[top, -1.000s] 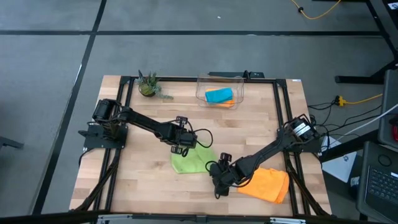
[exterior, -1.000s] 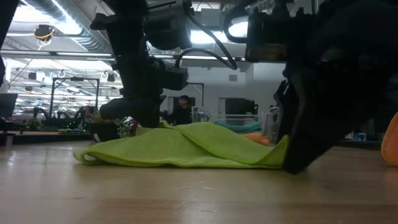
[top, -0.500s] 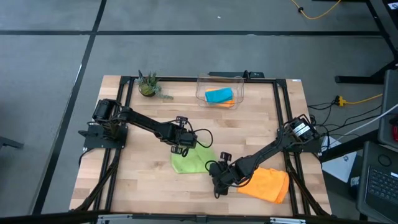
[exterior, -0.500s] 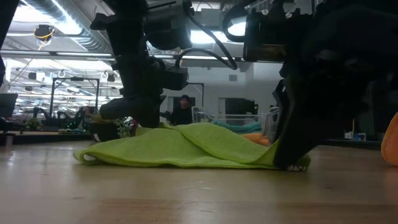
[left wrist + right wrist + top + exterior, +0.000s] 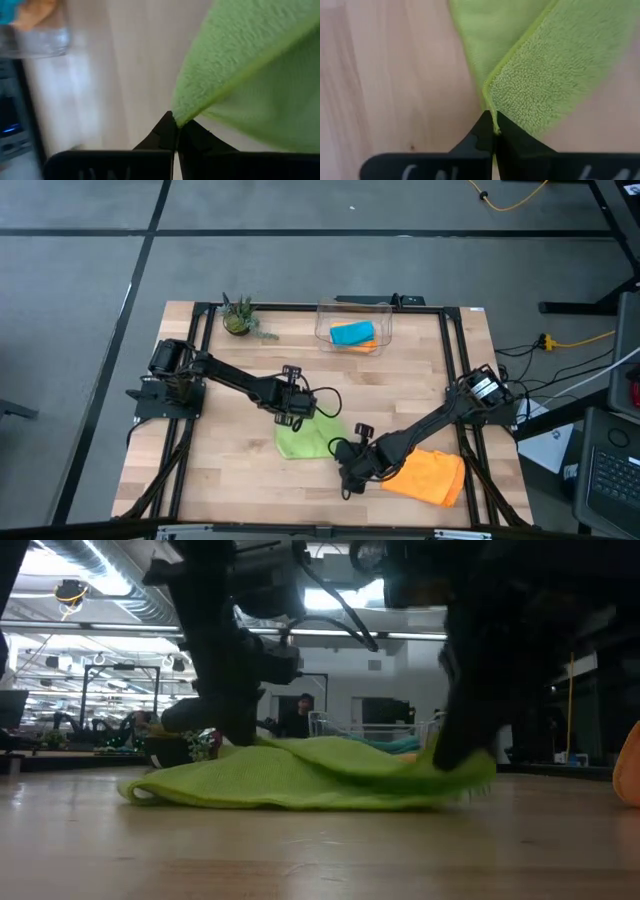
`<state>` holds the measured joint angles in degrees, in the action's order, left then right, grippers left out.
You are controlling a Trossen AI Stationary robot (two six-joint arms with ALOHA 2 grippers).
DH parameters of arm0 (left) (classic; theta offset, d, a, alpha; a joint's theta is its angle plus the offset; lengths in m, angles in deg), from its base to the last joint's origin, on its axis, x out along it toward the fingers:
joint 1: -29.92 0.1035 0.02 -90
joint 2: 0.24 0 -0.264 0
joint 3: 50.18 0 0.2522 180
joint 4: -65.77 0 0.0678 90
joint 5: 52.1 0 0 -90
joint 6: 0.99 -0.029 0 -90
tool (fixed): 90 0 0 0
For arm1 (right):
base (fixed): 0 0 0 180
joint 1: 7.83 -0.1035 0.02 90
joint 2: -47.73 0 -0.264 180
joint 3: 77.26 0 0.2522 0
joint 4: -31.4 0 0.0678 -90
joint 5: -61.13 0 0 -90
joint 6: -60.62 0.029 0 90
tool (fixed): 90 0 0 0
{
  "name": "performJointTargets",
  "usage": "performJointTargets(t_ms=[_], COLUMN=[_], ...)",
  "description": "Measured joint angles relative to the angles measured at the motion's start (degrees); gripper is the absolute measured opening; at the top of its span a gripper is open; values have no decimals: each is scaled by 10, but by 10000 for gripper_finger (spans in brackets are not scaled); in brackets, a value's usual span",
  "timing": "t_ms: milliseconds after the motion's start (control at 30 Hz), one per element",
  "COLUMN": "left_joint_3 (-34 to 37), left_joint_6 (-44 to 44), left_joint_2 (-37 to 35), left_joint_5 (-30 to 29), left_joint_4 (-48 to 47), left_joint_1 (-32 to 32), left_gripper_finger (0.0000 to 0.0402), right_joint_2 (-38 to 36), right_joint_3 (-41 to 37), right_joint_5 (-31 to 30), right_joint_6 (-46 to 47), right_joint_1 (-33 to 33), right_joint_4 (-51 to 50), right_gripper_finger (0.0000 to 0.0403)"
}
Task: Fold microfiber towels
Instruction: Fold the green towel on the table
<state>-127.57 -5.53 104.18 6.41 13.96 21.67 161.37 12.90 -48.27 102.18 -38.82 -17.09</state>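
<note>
the left arm reached from the table's left edge toward the middle, its left gripper (image 5: 296, 417) low over the table with fingers (image 5: 167, 131) pressed together. the right arm stretched in from the right edge, bent low, its right gripper (image 5: 344, 463) near the front, fingers (image 5: 485, 131) closed tight.

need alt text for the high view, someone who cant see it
Seen from above, two dark arms meet over a lime green towel on a wooden table, the left tool and right tool each shut on a corner. An orange towel lies near the right arm; a clear bin holds a teal towel.
</note>
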Motion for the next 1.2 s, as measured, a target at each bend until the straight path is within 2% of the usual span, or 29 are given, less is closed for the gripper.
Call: performJointTargets(t_ms=[100, 233, 400, 533, 667, 767, 933, 1000, 1100, 1133, 1167, 1200], left_joint_3=[-8, -51, -158, -281, -364, -407, -438, -439, -438, -437, -437, -437], left_joint_6=[10, 56, 118, 186, 194, 245, 322, 359, 398, 394, 380, 368], left_joint_2=[-13, -42, -79, -98, -141, -162, -192, -195, -189, -185, -180, -176], left_joint_5=[-35, -78, -129, -134, -91, -60, 47, 89, 138, 138, 126, 104], left_joint_4=[-46, -165, -365, -519, -506, -519, -517, -512, -499, -490, -482, -481], left_joint_1=[-12, -31, -61, -85, -109, -125, -179, -202, -243, -254, -264, -269], left_gripper_finger=[0, 0, 0, 0, 0, 0, 0, 0, 0, 0, 0, 0], right_joint_2=[0, 0, 0, 0, -2, -3, -4, -6, -6, -4, -2, -2], right_joint_3=[58, 143, 246, 341, 432, 497, 570, 586, 582, 576, 570, 565], right_joint_5=[-36, -118, -239, -321, -363, -353, -271, -224, -120, -109, -126, -167], right_joint_6=[2, 0, -4, -14, -42, -75, -81, -91, -107, -121, -131, -133], right_joint_1=[-1, -5, -5, -5, -6, -7, -20, -30, -38, -41, -42, -43], right_joint_4=[-98, -247, -410, -515, -550, -547, -548, -528, -499, -495, -495, -500], right_gripper_finger=[4, 3, 2, 2, 2, 1, 1, 1, 1, 1, 1, 1])
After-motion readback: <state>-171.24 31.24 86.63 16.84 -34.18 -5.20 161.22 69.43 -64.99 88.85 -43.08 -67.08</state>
